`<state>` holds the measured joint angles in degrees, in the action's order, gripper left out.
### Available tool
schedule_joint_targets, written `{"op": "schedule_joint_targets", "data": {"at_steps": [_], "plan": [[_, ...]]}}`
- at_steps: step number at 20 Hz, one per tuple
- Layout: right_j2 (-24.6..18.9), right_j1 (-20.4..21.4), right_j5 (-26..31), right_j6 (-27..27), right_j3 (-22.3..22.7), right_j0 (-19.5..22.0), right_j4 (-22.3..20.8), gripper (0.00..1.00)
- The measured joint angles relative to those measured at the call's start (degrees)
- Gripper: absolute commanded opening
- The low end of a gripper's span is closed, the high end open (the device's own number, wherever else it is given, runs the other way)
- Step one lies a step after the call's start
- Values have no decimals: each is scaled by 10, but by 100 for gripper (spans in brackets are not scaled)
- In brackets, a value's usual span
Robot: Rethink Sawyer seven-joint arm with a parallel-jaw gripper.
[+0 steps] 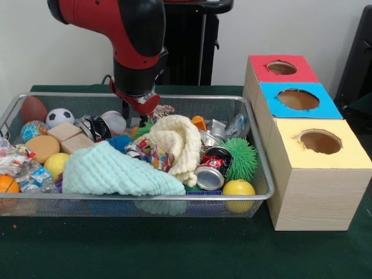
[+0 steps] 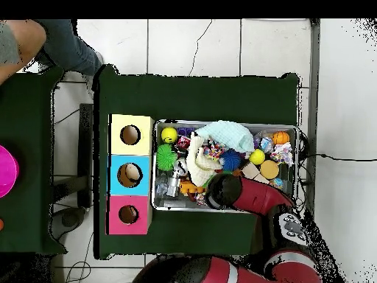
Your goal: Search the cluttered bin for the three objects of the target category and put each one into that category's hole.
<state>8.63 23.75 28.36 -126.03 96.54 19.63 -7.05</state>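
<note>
A wire mesh bin (image 1: 145, 197) holds a heap of clutter: a mint cloth (image 1: 113, 171), a cream cloth (image 1: 177, 142), crushed cans (image 1: 212, 168), a green spiky ball (image 1: 241, 157), yellow balls (image 1: 239, 188), a soccer ball (image 1: 58, 117), a baseball (image 1: 114, 121) and wooden blocks (image 1: 70, 136). My gripper (image 1: 134, 118) hangs low over the bin's back middle, open, just right of the baseball, with nothing seen between its fingers. In the overhead view the arm (image 2: 232, 193) covers the gripper.
Three boxes stand right of the bin, each with a round hole on top: red (image 1: 302, 74), blue (image 1: 325, 109) and yellow (image 1: 354, 157). A person's arm and leg (image 2: 44, 40) show at the overhead view's upper left, beside a second table (image 2: 29, 110).
</note>
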Motion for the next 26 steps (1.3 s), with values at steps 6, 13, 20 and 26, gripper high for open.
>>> {"op": "schedule_joint_targets", "data": {"at_steps": [6,13,20,26], "plan": [[0,0,5,0,-2,0,0,100],[-3,0,6,0,-2,4,0,100],[-7,1,7,0,-2,9,-3,100],[-14,2,10,0,-4,15,-11,100]]}}
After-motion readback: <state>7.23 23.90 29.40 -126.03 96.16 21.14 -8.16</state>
